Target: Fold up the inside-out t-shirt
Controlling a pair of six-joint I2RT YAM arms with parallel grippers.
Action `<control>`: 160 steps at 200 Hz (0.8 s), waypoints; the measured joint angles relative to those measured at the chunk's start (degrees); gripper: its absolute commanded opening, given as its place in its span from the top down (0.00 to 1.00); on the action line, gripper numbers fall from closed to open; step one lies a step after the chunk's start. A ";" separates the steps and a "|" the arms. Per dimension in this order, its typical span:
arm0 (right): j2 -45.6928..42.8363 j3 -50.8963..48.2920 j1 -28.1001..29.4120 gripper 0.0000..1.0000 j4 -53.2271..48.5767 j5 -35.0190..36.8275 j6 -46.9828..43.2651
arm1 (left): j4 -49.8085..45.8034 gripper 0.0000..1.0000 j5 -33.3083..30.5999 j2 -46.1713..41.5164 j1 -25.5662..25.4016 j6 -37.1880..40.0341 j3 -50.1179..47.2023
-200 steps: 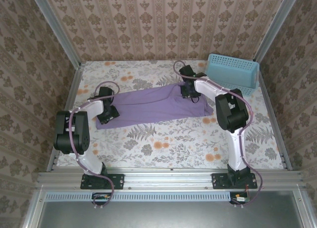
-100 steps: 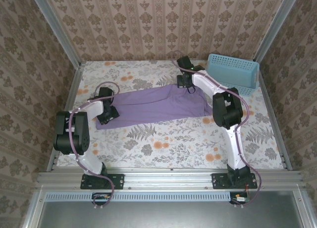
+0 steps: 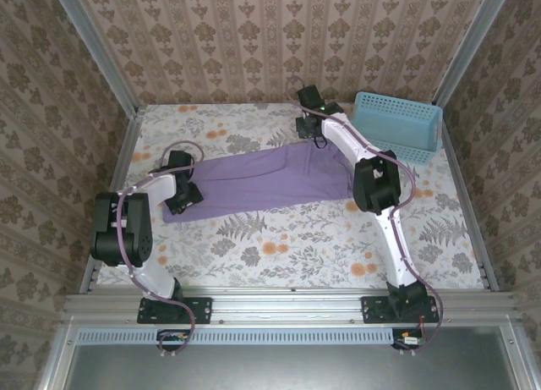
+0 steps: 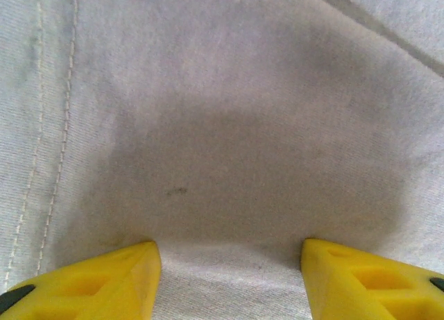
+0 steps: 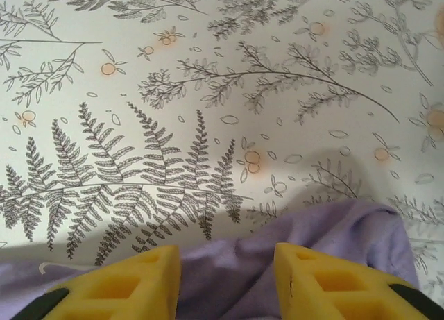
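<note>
Fern-and-flower tablecloth (image 3: 279, 246) covers the table between wallpapered walls. Left of the blue basket (image 3: 397, 123), the lavender t-shirt (image 3: 254, 178) lies stretched in a long band, one end near the basket. The right gripper (image 5: 225, 252) hangs at the shirt's edge nearest the basket, jaws partly apart above the cloth, clamping nothing. The left gripper (image 4: 225, 256) is at the shirt's end farthest from the basket, jaws wide over flat fabric.

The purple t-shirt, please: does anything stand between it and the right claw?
Nothing visible does. The right claw is open directly over the t-shirt at its far edge; the blue basket sits apart, to the side.
</note>
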 measured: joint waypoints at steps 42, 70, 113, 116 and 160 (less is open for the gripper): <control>-9.60 -16.17 -1.05 0.27 1.27 0.98 0.59 | -1.42 0.39 0.02 -2.54 3.85 0.04 -2.10; -21.68 -33.29 -1.62 0.03 4.11 0.28 2.60 | -1.95 0.38 0.83 -3.08 8.28 0.09 -2.54; -28.76 -45.59 -1.70 0.00 9.92 -4.98 7.41 | -1.88 0.37 1.84 -3.17 9.99 0.09 -2.62; -28.52 -45.90 -1.68 0.00 10.25 -5.33 7.67 | -1.88 0.37 1.90 -3.17 9.99 0.09 -2.62; -21.44 -45.13 -1.25 0.00 12.28 -8.28 11.28 | -1.49 0.36 2.19 -3.41 10.03 0.09 -2.95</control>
